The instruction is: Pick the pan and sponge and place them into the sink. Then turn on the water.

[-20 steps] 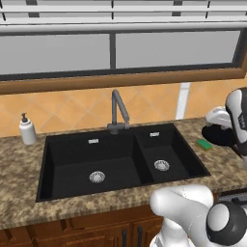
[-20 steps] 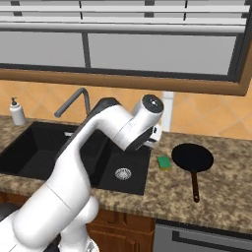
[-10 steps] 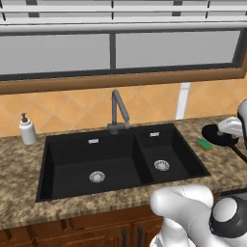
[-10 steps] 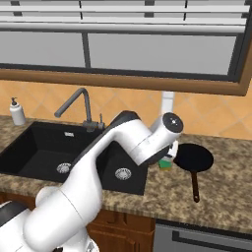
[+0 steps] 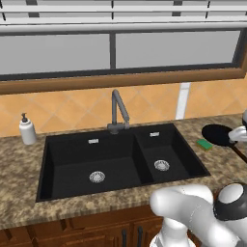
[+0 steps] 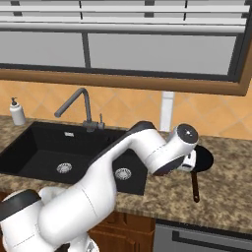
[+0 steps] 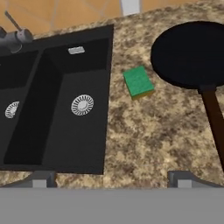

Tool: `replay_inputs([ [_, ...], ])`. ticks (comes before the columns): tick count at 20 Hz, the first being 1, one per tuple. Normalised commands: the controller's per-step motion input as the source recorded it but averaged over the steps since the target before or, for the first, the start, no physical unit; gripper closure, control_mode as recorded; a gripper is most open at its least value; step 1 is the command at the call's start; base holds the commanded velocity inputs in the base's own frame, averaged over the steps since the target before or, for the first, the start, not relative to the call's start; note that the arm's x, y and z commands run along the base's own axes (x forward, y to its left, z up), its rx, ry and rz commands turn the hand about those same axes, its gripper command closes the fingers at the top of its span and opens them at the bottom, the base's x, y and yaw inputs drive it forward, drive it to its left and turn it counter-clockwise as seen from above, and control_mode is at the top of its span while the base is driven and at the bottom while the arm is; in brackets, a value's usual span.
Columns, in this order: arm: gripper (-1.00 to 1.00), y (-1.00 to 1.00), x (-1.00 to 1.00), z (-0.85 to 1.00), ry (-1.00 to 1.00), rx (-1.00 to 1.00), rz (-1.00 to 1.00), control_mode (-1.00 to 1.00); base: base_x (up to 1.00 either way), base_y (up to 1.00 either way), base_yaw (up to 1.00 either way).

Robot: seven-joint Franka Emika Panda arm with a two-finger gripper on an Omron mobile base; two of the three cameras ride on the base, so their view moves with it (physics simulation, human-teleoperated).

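In the hand view the gripper (image 7: 111, 183) is seen at the bottom edge, its two fingertips spread wide apart with nothing between them, poised above bare granite counter (image 7: 153, 135). Just beyond, the sponge (image 7: 138, 82) lies flat on the counter between the sink (image 7: 61, 127) and the pan (image 7: 192, 54), touching neither. The pan's brown handle (image 7: 214, 118) runs back toward the camera at the right edge. The smaller basin's silver drain (image 7: 82, 104) is shown clearly here.

From the left base view the sponge (image 5: 204, 144) is seen just right of the sink (image 5: 120, 159), with the pan (image 5: 218, 134) beside it partly covered by the arm's white wrist at the frame edge. Both basins, the faucet (image 5: 118, 111) behind the divider and a soap dispenser (image 5: 27, 130) far left on the counter are laid out.

In the right base view the pan (image 6: 203, 158) and its handle are partly hidden behind the arm, and the sponge is covered. The faucet (image 6: 78, 106) stands behind the sink (image 6: 64, 155).
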Motion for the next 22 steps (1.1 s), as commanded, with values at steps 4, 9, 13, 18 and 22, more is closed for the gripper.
replay_inputs([
  [4,-1.0,-0.51,0.01,-0.26,0.17,-0.04,0.0,-1.0,0.0,0.0,0.0],
  [9,-1.0,-0.4,0.07,-0.34,0.18,-0.01,0.0,-1.0,0.0,0.0,0.0],
  [13,-1.0,-0.52,0.02,-0.41,0.13,0.0,0.0,-1.0,0.0,0.0,0.0],
  [18,-1.0,-0.49,0.02,-0.41,0.1,0.0,0.0,-1.0,0.0,0.0,0.0],
  [22,-1.0,-0.21,0.16,-0.36,0.08,-0.01,0.01,-1.0,0.0,0.0,0.0],
])
